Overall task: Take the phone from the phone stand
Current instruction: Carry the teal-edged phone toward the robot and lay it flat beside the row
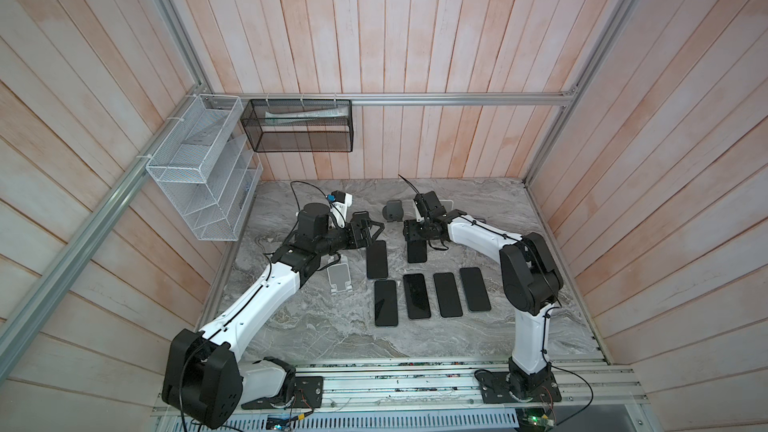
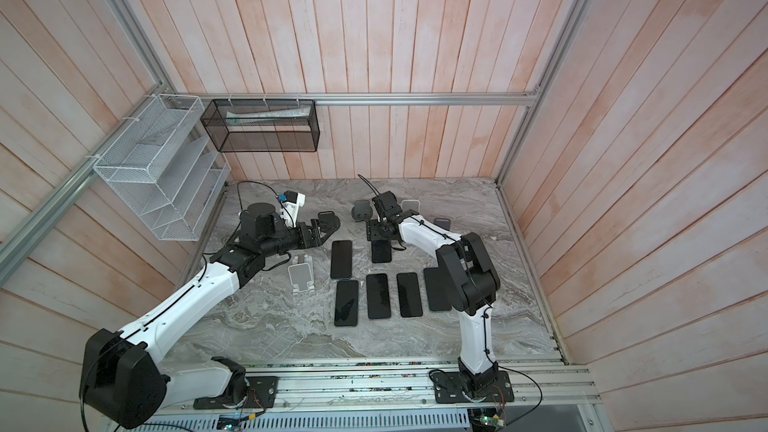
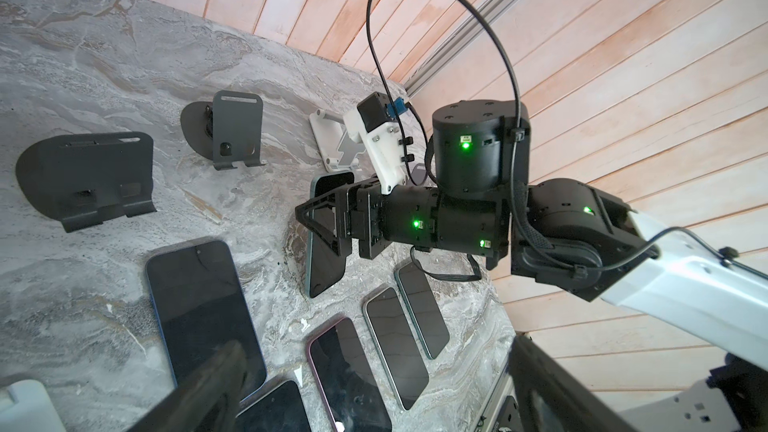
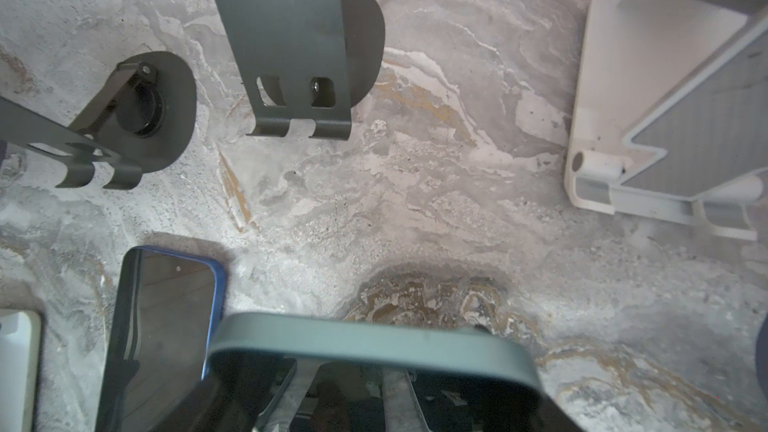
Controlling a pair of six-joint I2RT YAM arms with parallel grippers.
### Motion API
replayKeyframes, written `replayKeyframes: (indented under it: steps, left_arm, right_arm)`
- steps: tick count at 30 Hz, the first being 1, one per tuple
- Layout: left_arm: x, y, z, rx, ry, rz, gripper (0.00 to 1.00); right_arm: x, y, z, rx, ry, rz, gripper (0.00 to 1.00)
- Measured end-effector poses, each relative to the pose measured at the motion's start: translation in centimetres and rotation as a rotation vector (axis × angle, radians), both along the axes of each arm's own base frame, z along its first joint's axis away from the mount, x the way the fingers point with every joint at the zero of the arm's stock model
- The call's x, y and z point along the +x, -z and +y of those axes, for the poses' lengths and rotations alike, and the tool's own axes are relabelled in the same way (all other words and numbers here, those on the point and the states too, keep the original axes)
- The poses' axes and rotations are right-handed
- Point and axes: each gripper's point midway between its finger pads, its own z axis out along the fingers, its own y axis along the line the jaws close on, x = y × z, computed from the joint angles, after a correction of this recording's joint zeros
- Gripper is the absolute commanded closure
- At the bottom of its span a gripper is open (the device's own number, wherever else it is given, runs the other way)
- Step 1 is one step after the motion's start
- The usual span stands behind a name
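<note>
On the bench [image 1: 324, 326] you have five phones [image 1: 417, 296] lying flat, and the dark stands [image 3: 87, 176] in view are bare. A sixth phone [image 3: 326, 272] is clear of every stand, tilted over the bench, clamped across its width by the right end effector [image 3: 320, 226]. The left end effector [image 1: 371, 229] hangs wide open and empty. What's left, I'd judge, is for you to lay that phone down and let go; whether a stand behind the right arm carries another, you can't tell

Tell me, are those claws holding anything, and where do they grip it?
The right gripper holds a phone by its two long edges, near the middle. The left gripper is open and empty.
</note>
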Motion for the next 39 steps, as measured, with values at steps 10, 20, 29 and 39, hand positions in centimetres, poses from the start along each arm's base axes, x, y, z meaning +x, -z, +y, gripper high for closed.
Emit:
replayKeyframes:
  steps: [10, 20, 29, 39]
  left_arm:
    - [0.0, 0.1, 0.1, 0.004, -0.005, 0.001, 0.0]
    - [0.0, 0.1, 0.1, 0.005, -0.004, -0.001, 0.0]
    - [0.1, 0.1, 0.2, 0.005, -0.006, -0.001, 0.0]
    - [0.3, 0.1, 0.4, 0.002, -0.015, 0.002, 0.0]
  right_arm:
    - [-0.5, 1.6, 0.7, -0.006, 0.031, 0.034, 0.38]
    - [-1.8, 4.4, 1.9, -0.027, 0.031, 0.088, 0.37]
    - [-1.6, 4.7, 2.1, -0.028, 0.052, 0.091, 0.33]
    - [-1.5, 5.0, 3.1, -0.08, 0.079, 0.053, 0.3]
